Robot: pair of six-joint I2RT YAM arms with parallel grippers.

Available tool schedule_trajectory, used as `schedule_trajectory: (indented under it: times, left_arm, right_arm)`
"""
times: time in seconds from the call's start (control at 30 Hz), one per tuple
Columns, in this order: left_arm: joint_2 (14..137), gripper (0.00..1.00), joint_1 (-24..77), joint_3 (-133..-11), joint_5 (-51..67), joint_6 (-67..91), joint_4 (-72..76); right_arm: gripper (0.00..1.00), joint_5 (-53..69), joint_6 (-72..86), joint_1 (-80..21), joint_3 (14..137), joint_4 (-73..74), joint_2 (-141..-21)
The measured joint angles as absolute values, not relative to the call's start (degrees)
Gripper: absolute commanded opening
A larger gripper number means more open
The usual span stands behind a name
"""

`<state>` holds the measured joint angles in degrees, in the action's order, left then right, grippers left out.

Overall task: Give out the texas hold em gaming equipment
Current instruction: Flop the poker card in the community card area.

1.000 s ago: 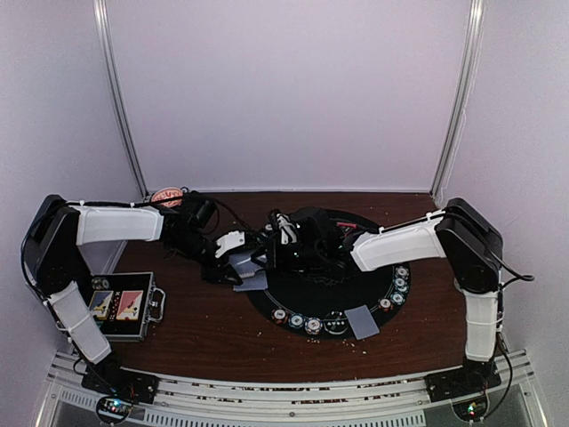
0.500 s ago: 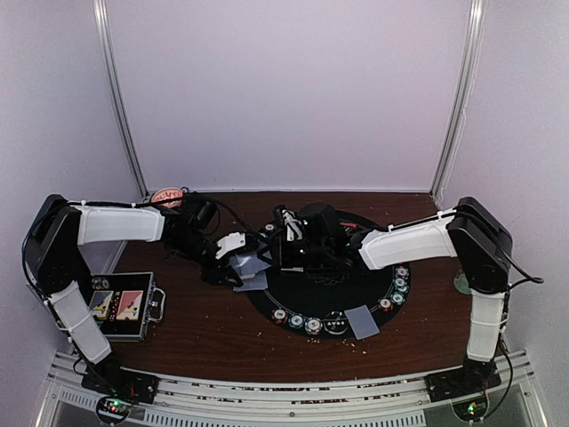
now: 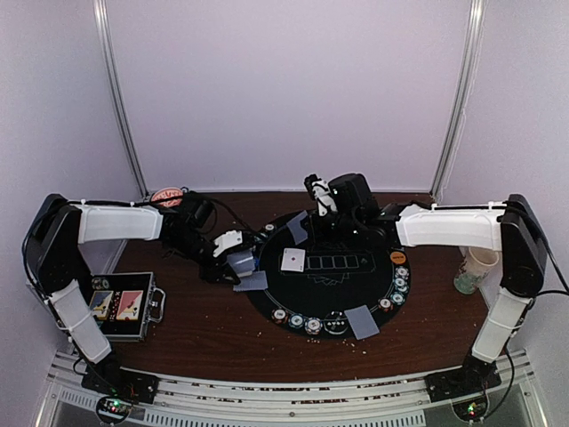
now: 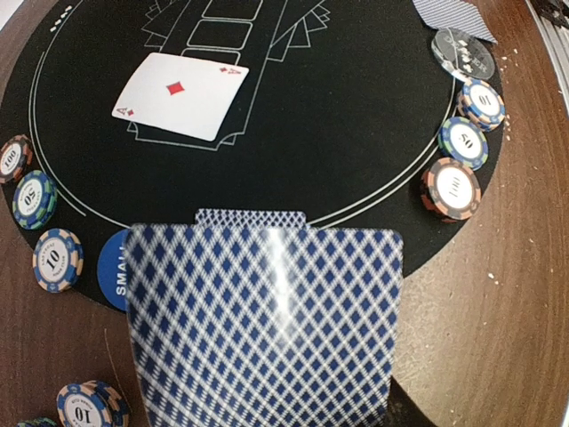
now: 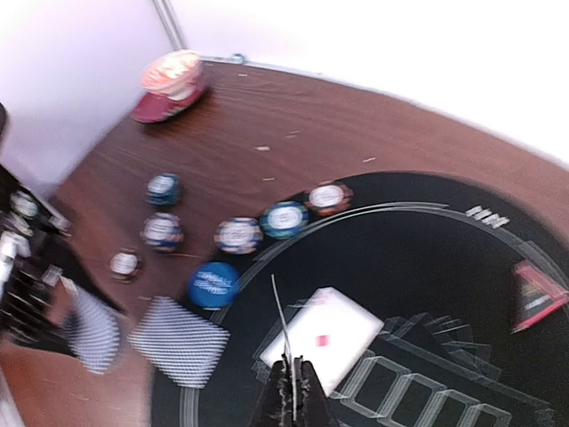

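The right arm has pulled back from the middle of the round black mat (image 3: 356, 292) to its far edge. This uncovers a face-up ace of diamonds (image 3: 292, 260) at the left end of the printed row of card boxes.

At far left a black case (image 3: 124, 305) showing two card packs lies on the tabletop (image 3: 204, 334), with one corner behind the left arm. The left pincer (image 3: 238, 263) hovers at the mat's left edge, pinching a deck of lattice-backed cards (image 4: 267, 320). In its wrist view the deck hides most of the fingers and covers part of a blue button (image 4: 110, 267). Poker chips (image 3: 313, 326) line the mat's near rim.

The right pincer (image 5: 292, 390) is pressed together with a playing card between its tips. Its wrist view is blurred, so the chip markings there cannot be read. A cup (image 3: 478, 267) stands at far right, just beside the right arm's elbow.
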<state>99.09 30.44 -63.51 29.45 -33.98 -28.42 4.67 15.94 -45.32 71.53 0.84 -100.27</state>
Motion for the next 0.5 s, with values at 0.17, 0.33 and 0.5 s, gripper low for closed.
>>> schedule_trajectory:
  times: [0.17, 0.33, 0.5]
  left_arm:
    - [99.5, 0.48, 29.4, -63.6, 29.6, -33.7, -28.4]
    - [99.7, 0.48, 29.2, -63.7, 29.8, -33.6, -28.4]
    - [99.9, 0.48, 29.0, -63.8, 29.9, -33.5, -28.4]
  right_arm:
    - [0.00, -5.9, -0.4, -45.3, 74.0, 5.9, -100.3]
    - [0.00, -12.5, -13.7, -45.4, 74.0, 6.3, -100.7]
    - [0.00, -15.8, -25.3, -45.5, 71.3, 0.7, -102.1]
